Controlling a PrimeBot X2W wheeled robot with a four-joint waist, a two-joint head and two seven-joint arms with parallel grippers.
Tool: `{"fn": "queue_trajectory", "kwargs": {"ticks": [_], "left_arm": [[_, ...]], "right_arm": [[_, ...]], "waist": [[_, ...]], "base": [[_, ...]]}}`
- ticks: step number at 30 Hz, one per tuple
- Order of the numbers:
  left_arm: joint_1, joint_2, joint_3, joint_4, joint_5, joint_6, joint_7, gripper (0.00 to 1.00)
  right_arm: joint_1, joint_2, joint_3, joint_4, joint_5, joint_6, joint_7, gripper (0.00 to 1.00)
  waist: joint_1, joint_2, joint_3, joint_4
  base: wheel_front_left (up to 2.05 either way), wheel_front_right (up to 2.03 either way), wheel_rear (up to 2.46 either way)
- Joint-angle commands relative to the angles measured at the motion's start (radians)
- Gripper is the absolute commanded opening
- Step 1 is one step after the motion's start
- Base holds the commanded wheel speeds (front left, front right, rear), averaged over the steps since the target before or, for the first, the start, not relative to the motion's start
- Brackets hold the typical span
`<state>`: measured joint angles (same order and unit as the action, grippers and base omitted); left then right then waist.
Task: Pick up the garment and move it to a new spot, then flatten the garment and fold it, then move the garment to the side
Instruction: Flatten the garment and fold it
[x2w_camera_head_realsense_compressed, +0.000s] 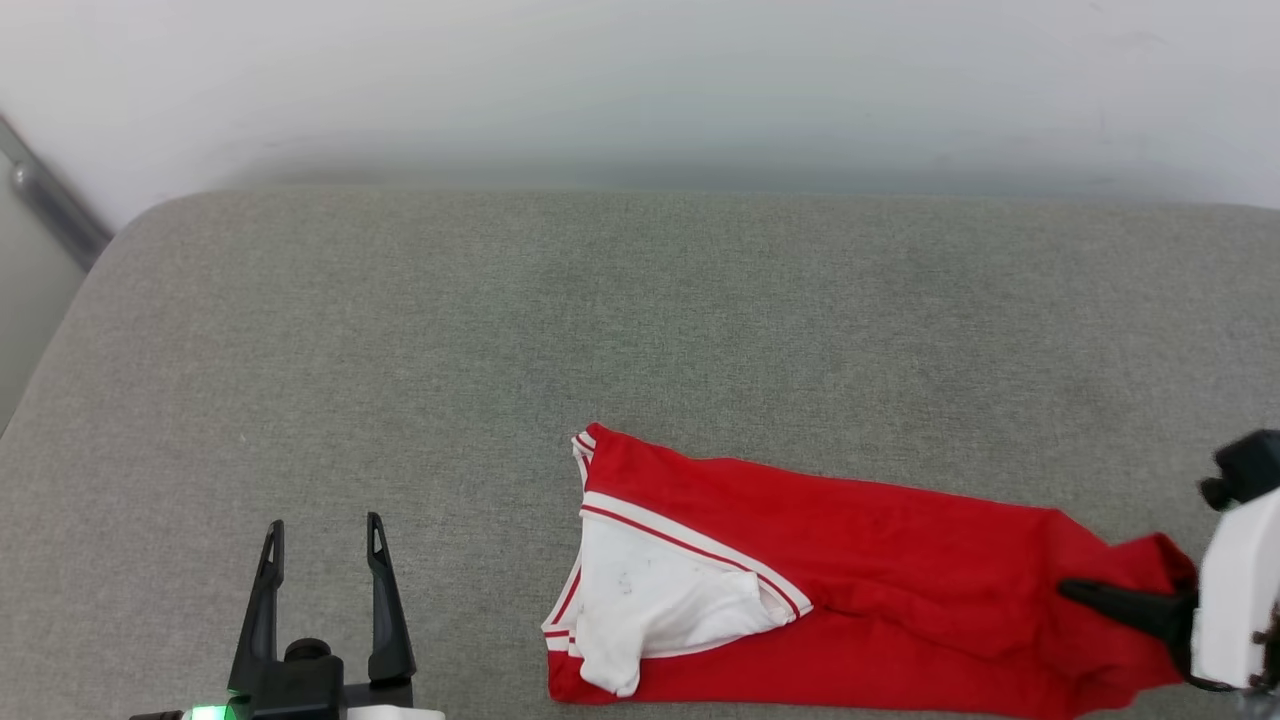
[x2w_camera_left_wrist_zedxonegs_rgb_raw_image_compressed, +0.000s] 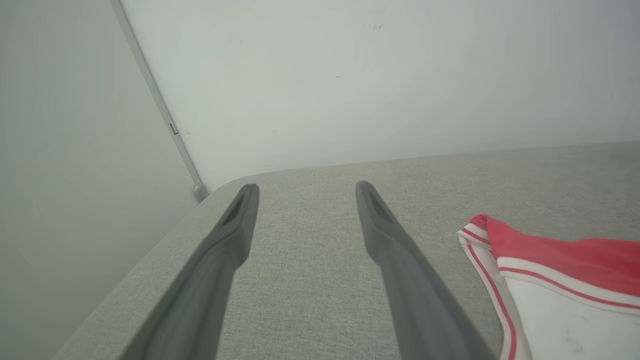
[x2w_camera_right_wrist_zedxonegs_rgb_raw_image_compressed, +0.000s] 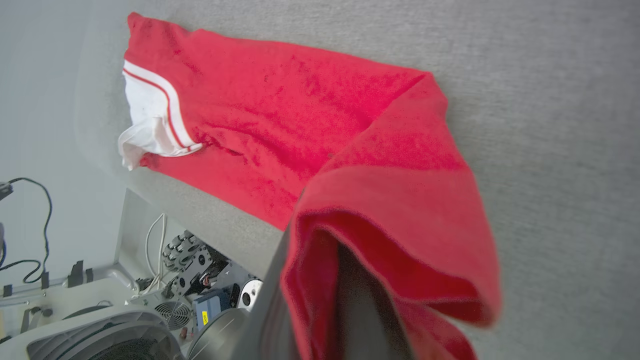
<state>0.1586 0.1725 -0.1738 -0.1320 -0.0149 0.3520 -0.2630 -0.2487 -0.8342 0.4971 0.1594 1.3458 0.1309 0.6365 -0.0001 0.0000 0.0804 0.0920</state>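
Observation:
The garment (x2w_camera_head_realsense_compressed: 850, 570) is a red shirt with a white sleeve and red-and-white trim, lying lengthwise near the front edge of the grey cushion (x2w_camera_head_realsense_compressed: 640, 330). Its lettering is hidden. My right gripper (x2w_camera_head_realsense_compressed: 1085, 592) is shut on the garment's right end, its dark fingers pointing left into the bunched red cloth (x2w_camera_right_wrist_zedxonegs_rgb_raw_image_compressed: 395, 235), which wraps over them in the right wrist view. My left gripper (x2w_camera_head_realsense_compressed: 325, 535) stands open and empty over the cushion, well left of the garment. The left wrist view shows the striped sleeve edge (x2w_camera_left_wrist_zedxonegs_rgb_raw_image_compressed: 525, 270) to the right of the open fingers (x2w_camera_left_wrist_zedxonegs_rgb_raw_image_compressed: 235, 235).
A white wall (x2w_camera_head_realsense_compressed: 640, 90) runs behind the cushion, with a grey rail (x2w_camera_head_realsense_compressed: 50, 205) at the far left corner. Below the cushion's front edge the robot's base, wheels and cables (x2w_camera_right_wrist_zedxonegs_rgb_raw_image_compressed: 190, 265) show in the right wrist view. Bare cushion extends behind and left of the garment.

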Motion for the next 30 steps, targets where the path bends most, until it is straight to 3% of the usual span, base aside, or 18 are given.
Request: {"fn": "queue_trajectory", "kwargs": {"ticks": [1, 6, 11, 17, 23, 26, 30], "left_arm": [[0.004, -0.003, 0.003, 0.002, 0.005, -0.005, -0.002, 1.00], [-0.015, -0.009, 0.003, 0.004, 0.010, -0.013, -0.002, 1.00], [-0.034, -0.014, -0.001, 0.008, 0.011, -0.022, -0.002, 1.00], [-0.064, -0.021, -0.003, 0.014, 0.012, -0.033, -0.002, 1.00], [-0.092, -0.030, -0.011, 0.019, 0.012, -0.044, -0.002, 1.00], [-0.105, -0.035, -0.017, 0.024, 0.012, -0.049, -0.002, 1.00], [-0.119, -0.043, -0.022, 0.031, 0.010, -0.052, -0.002, 1.00]], "right_arm": [[-0.009, 0.011, 0.001, -0.025, 0.003, 0.000, 0.009, 0.00], [-0.064, 0.068, 0.020, -0.147, -0.038, 0.000, 0.065, 0.00], [-0.173, 0.176, 0.082, -0.160, -0.152, 0.000, 0.116, 0.00], [-0.326, 0.335, 0.218, -0.088, -0.309, 0.000, 0.170, 0.00], [-0.446, 0.476, 0.328, 0.066, -0.382, 0.000, 0.176, 0.00], [-0.489, 0.518, 0.391, 0.133, -0.419, 0.000, 0.164, 0.00], [-0.523, 0.519, 0.487, 0.207, -0.471, 0.000, 0.142, 0.00]], "waist": [[0.0001, 0.0000, 0.002, 0.002], [0.0001, 0.0000, 0.015, 0.014], [0.0001, 0.0000, 0.037, 0.025], [0.0001, 0.0000, 0.066, 0.041], [0.0001, 0.0000, 0.098, 0.058], [0.0001, 0.0000, 0.112, 0.069], [0.0001, 0.0000, 0.127, 0.083]], "base": [[0.00, 0.00, 0.00], [0.00, 0.00, 0.00], [0.00, 0.00, 0.00], [0.00, 0.00, 0.00], [0.00, 0.00, 0.00], [0.00, 0.00, 0.00], [0.00, 0.00, 0.00]]}}
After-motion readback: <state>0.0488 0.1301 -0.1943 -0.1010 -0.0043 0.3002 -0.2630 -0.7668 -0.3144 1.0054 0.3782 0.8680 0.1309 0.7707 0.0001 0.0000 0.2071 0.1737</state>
